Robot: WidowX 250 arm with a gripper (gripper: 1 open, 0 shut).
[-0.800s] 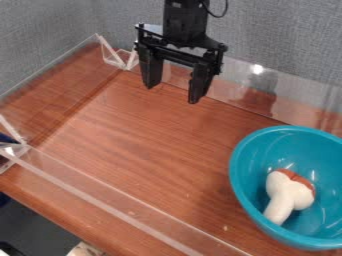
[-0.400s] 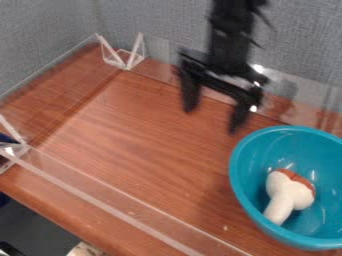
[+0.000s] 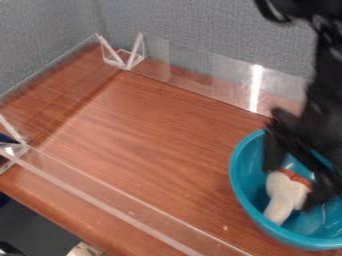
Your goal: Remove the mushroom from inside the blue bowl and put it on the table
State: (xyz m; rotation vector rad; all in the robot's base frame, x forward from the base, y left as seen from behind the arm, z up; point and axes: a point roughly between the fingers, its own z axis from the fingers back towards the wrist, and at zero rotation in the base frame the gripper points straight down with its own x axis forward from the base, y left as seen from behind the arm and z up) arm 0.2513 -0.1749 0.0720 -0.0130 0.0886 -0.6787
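Note:
The blue bowl (image 3: pixel 245 180) sits at the right front of the table (image 3: pixel 134 120). Inside it lies the mushroom (image 3: pixel 281 200), cream-white, on its side, with its orange-edged cap toward the back right. My black gripper (image 3: pixel 301 172) hangs pointing down over the bowl, blurred by motion. It is open, one finger to the left of the mushroom's cap and the other to its right. Nothing is held. The arm hides part of the bowl's far rim.
Low clear acrylic walls (image 3: pixel 201 72) edge the wooden tabletop at the back and along the front (image 3: pixel 94 195). Two small clear triangular stands (image 3: pixel 123 52) sit at the back left corner. A grey fabric backdrop lies behind.
The gripper has travelled from the back middle of the table to the right and forward, ending above the blue bowl over the mushroom. It stayed open. Bowl and mushroom have not moved.

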